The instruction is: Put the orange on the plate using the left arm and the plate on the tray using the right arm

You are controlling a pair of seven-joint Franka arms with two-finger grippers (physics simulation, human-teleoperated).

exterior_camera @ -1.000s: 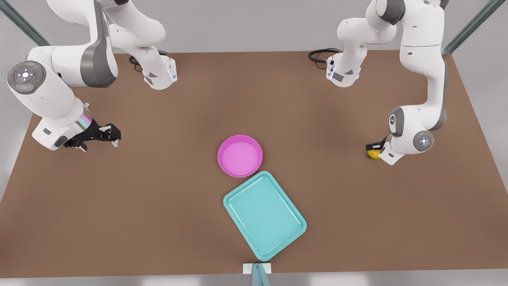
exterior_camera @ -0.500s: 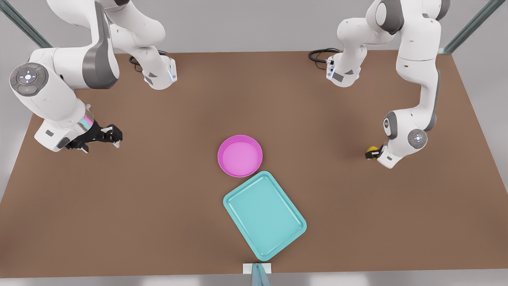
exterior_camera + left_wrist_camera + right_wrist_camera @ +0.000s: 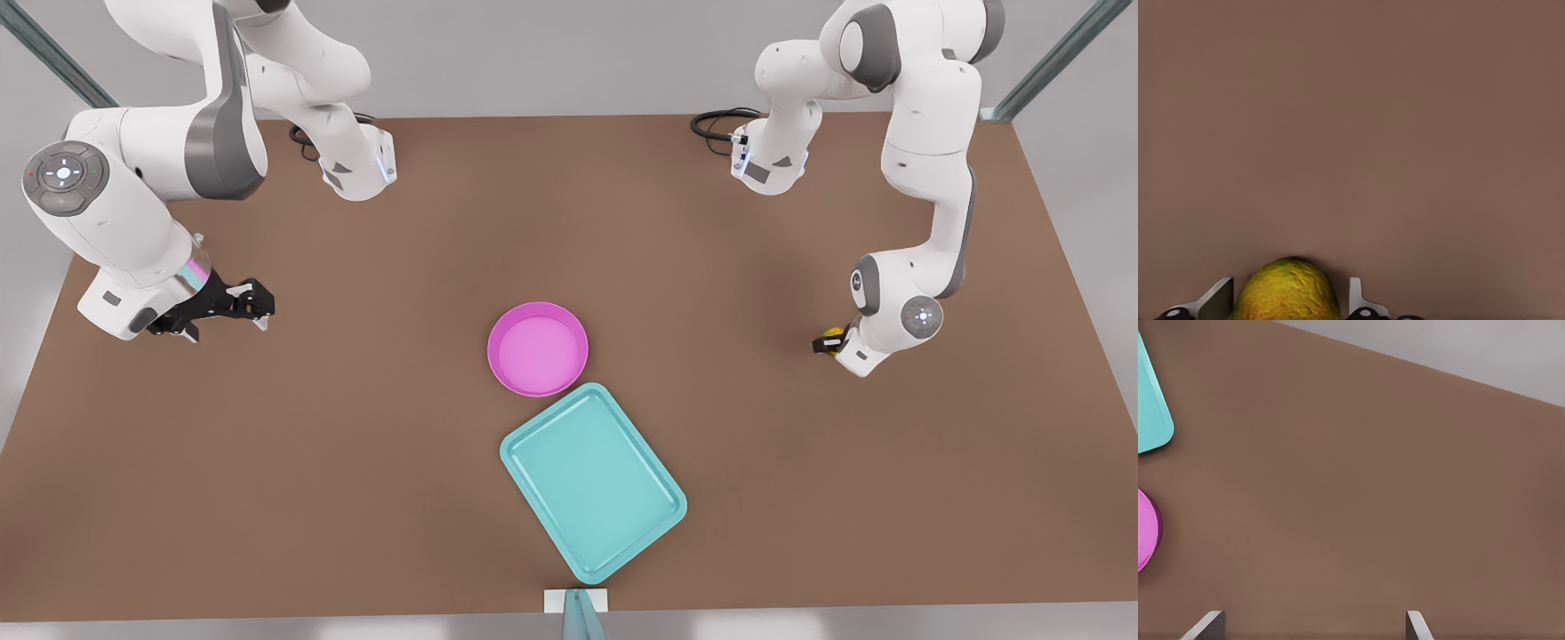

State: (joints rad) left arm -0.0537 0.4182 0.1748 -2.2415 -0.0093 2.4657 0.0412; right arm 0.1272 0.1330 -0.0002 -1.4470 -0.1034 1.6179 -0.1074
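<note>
Our brown surface (image 3: pixel 356 427) meets a grey wall. Our left gripper (image 3: pixel 1290 308) straddles the orange (image 3: pixel 1286 293), fingers (image 3: pixel 1355 297) apart; our right gripper (image 3: pixel 238 300) waits, fingers spread.

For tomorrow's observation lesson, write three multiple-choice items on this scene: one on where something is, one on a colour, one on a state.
1. Where is the orange?
A. on the plate
B. on the table between the left gripper's fingers
C. on the tray

2. What colour is the plate?
A. pink
B. green
C. white

3. How is the right gripper?
A. shut on the plate
B. shut on the tray
C. open, holding nothing

Answers:
1 B: the left wrist view shows the left gripper with a finger on each side of the orange.
2 A: it is bright pink beside the turquoise tray.
3 C: its fingers stand apart over bare table.
</note>
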